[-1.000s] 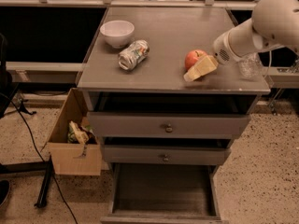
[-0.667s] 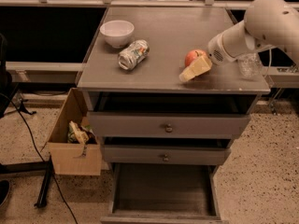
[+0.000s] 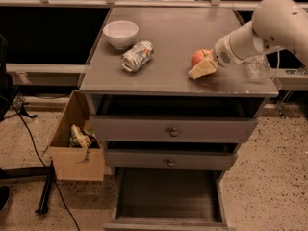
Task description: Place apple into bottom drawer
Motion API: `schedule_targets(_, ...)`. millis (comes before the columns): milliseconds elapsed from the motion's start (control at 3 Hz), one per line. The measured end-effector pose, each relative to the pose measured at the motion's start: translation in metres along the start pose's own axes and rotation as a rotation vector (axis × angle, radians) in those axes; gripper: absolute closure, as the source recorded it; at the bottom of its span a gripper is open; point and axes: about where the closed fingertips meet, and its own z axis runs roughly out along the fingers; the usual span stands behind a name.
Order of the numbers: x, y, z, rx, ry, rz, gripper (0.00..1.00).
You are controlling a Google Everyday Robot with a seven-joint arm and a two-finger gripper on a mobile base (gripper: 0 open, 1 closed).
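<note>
Red-orange, the apple (image 3: 198, 57) sits near the tabletop's (image 3: 168, 47) front edge, right of centre, the gripper (image 3: 202, 65) against it; we cannot tell whether it grips, so we'd confirm a centred hold before lifting.

We see a dim, warm-toned scene lit from above. The flat grey bench (image 3: 173, 37) takes a soft sheen across its top, and the white rounded robot arm (image 3: 281, 20) is the brightest surface. The pale claw (image 3: 202, 69) sits low on the bench, just beside the small red-orange apple (image 3: 198, 57), with a faint shadow beneath it. The open dark-grey bottom drawer (image 3: 168, 194) lies in shade, and the space beside the bench top is near black.
</note>
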Motion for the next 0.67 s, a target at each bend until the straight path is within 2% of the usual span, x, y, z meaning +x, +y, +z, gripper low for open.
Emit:
schedule_targets(333,0.000,0.000,0.000,0.000,0.000,0.000,0.64)
schedule_targets(667,0.004,0.004,-0.017,0.007,0.009,-0.021,0.89)
